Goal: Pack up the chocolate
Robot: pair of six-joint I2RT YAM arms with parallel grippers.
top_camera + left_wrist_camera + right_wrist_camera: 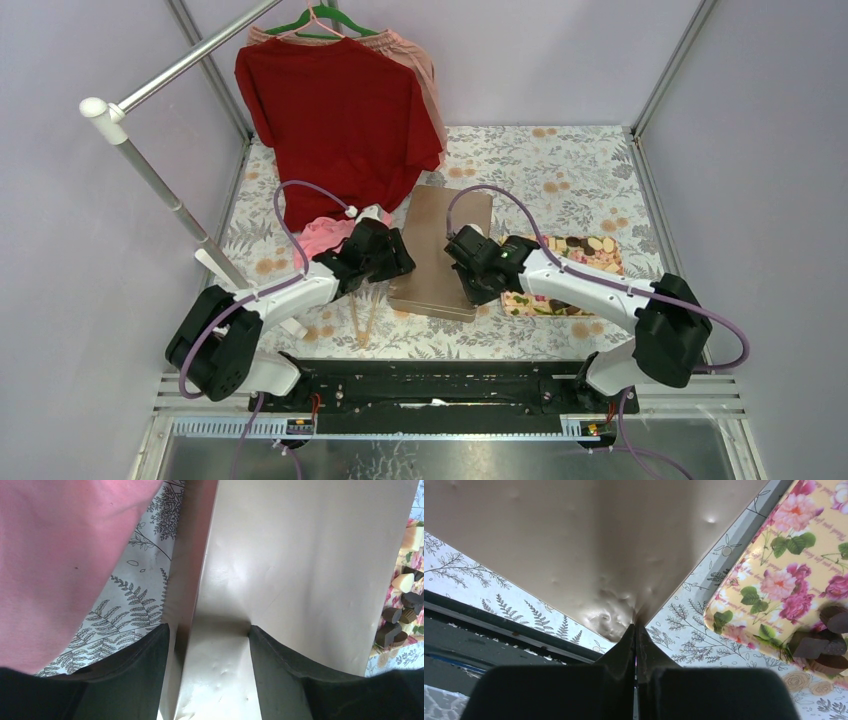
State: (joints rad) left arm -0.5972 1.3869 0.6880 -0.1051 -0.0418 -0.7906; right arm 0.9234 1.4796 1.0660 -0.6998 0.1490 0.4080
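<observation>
A flat tan box lid (445, 250) lies mid-table. The chocolate (580, 246), dark and pale pieces, sits on a flower-patterned tray (520, 303) to its right. It also shows in the left wrist view (400, 622) and in the right wrist view (824, 645). My left gripper (400, 262) is open at the lid's left edge, its fingers (145, 670) wide apart on either side of that edge (207, 635). My right gripper (462, 275) is shut on the lid's near right corner (635, 630), which is dented and lifted.
A red shirt (335, 110) hangs on a green hanger at the back, over a pink cloth (325, 235) left of the lid. A white clothes rail (150, 170) stands at the left. Two wooden sticks (365, 315) lie by the lid's near left corner.
</observation>
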